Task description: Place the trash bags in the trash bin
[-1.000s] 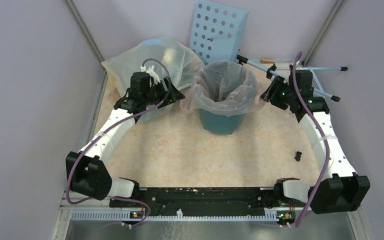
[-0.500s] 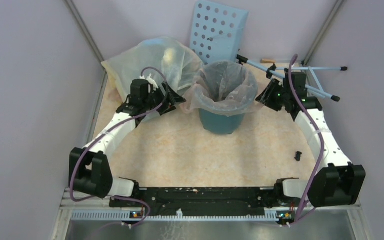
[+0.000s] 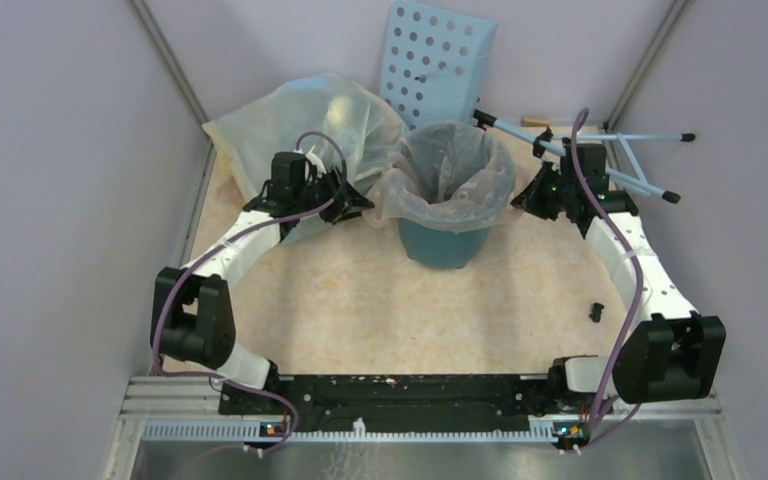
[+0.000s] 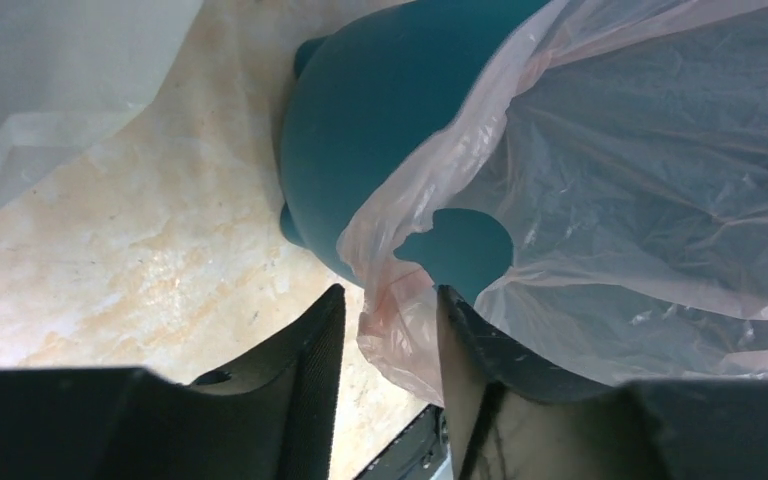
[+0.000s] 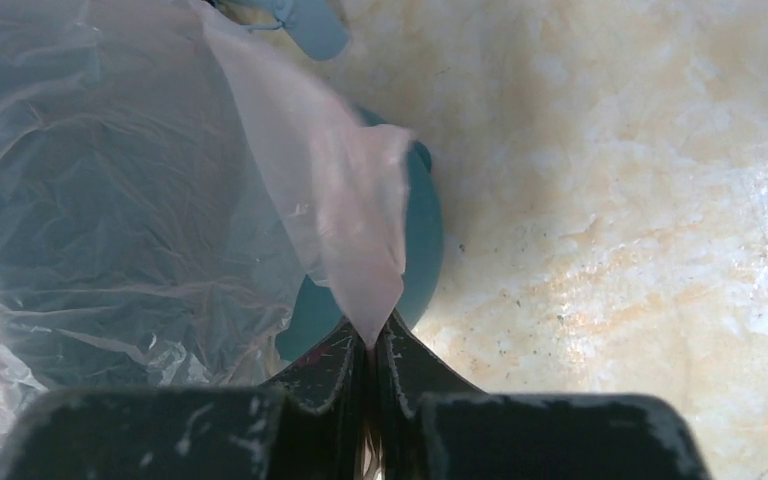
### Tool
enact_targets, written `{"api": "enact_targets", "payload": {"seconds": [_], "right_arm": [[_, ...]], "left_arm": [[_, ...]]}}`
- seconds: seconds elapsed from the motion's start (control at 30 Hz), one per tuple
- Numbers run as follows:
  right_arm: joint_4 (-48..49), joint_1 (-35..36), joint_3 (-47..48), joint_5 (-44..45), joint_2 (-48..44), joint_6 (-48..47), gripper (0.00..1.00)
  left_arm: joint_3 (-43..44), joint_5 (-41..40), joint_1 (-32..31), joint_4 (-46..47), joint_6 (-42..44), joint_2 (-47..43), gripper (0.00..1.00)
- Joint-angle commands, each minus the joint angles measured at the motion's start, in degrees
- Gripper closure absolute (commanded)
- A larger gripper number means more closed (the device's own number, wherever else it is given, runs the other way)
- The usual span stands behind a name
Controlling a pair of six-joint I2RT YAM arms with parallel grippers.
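The teal trash bin stands at the back middle, with the pale-pink trash bag lining it and folded out over its rim. My left gripper is at the bin's left side. In the left wrist view its jaws stand apart around a hanging edge of the bag, which touches the right finger, and floor shows beside the left finger. My right gripper is at the bin's right side. In the right wrist view it is shut on a stretched flap of the bag in front of the bin.
A large yellowish-clear sack bulges behind my left arm. A light-blue panel with holes leans at the back wall. A thin pole frame lies behind my right gripper. A small black object sits on the floor at the right.
Both grippers have moved inward to the bin's sides. The right jaws have shut on the bag's edge. The left jaws have narrowed around the bag's other edge.
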Motion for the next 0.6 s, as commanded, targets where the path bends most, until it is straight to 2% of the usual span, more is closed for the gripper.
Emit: {"api": "enact_targets", "payload": {"seconds": [0.0,0.1,0.13,0.3,0.57], "right_arm": [[2.46,-0.21,-0.7,-1.21,0.37,-0.22,1.0],[3.87,-0.21,-2.56,-1.37,0.32,-0.14,1.0],[4.61,-0.2,-3.26,-1.52,0.43,0.2,1.0],[7.67,0.17,-7.0,-4.82,3.17,2.61,1.0],[13.97,4.7,-11.88,-1.08,7.2,4.86,1.0]], "left_arm": [[1.43,1.05,0.76,4.29,0.74,2.19,0.67],[1.79,3.44,0.73,6.31,1.04,4.95,0.95],[2.1,3.9,0.73,6.55,1.07,6.02,1.0],[2.27,4.67,-0.37,10.96,-0.02,9.94,1.0],[2.78,4.2,-3.17,14.17,-0.13,13.66,1.0]]}}
